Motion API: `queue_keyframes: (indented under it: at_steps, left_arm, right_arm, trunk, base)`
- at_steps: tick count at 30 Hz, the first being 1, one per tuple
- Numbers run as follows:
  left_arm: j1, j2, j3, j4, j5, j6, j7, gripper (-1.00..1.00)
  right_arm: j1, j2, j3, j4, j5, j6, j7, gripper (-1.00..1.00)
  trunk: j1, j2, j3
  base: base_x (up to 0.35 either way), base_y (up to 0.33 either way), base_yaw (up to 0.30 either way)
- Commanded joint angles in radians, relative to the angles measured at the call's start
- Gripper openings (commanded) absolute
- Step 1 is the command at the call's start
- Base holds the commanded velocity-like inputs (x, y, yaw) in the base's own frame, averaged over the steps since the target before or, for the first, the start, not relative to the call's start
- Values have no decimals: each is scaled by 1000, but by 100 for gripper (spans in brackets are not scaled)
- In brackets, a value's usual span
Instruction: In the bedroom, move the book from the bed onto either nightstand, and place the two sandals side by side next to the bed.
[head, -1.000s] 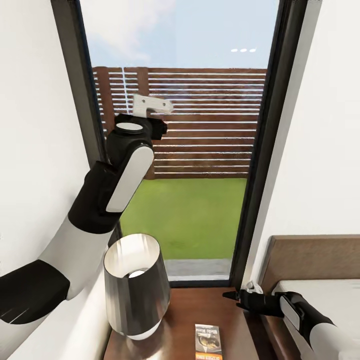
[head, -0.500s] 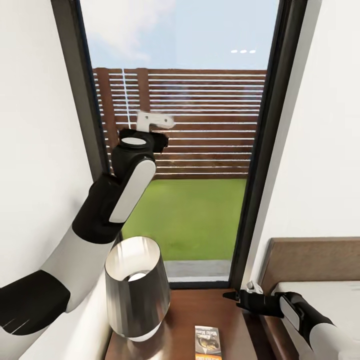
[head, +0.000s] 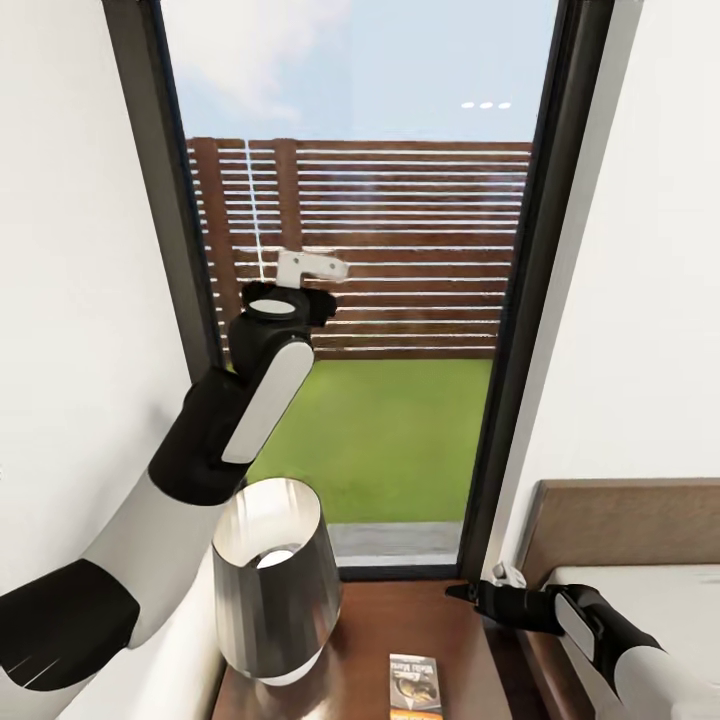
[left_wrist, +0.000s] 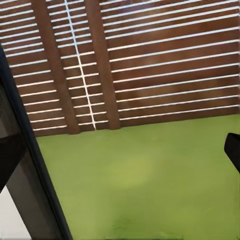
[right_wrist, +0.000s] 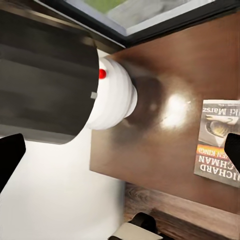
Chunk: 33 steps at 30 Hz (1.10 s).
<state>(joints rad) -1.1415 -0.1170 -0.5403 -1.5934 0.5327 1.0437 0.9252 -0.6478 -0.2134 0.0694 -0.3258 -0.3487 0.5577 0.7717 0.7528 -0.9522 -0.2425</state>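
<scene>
Head view had the tall dark-framed window (head: 370, 300) up front, then the white-mattress bed (head: 650, 590) at the right. Glossy reddish-brown nightstand (head: 470, 650) carried a grey-shaded lamp (head: 272, 575), and beside it lay the thin paperback book (head: 415, 685): grey pictured cover, orange band, flat. Right gripper (head: 470, 594) hovered over the nightstand, left gripper (head: 315, 268) was raised by the glass; couldn't tell either's jaw gap.

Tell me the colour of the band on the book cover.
Orange, across the grey-and-dark cover of the book; clearest in the right wrist view.
</scene>
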Motion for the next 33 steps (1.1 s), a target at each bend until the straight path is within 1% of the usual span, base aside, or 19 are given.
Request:
queue_keyframes:
  at_steps: [1, 7, 13, 17, 26, 33]
  left_arm:
    - [3, 0, -1, 0, 9, 3, 12, 100]
    - [25, 0, 0, 0, 9, 3, 36, 100]
    - [33, 0, 0, 0, 9, 3, 50, 100]
    - [37, 0, 0, 1, 9, 3, 53, 100]
    - [70, 0, 0, 1, 9, 3, 59, 100]
    - [81, 0, -1, 0, 10, 3, 58, 100]
  right_arm:
    - [-1, -1, 7, -1, -10, 2, -2, 100]
    - [-1, 1, 7, -1, -10, -10, -6, 100]
    - [-1, 0, 7, -1, -10, -13, -9, 100]
    - [-1, 1, 7, -1, -10, -14, -10, 100]
    - [0, 1, 7, -1, -10, -16, -11, 100]
    - [0, 1, 7, 0, -10, -16, -11, 100]
  trunk:
    - [-4, 6, 2]
    - [-27, 48, 21]
    - [-50, 90, 39]
    - [-65, 118, 52]
    - [-100, 181, 80]
    - [-126, 230, 102]
  base:
    - [0, 0, 0]
    - [0, 0, 0]
    - [0, 0, 0]
    - [0, 0, 0]
    - [0, 0, 0]
    - [0, 0, 0]
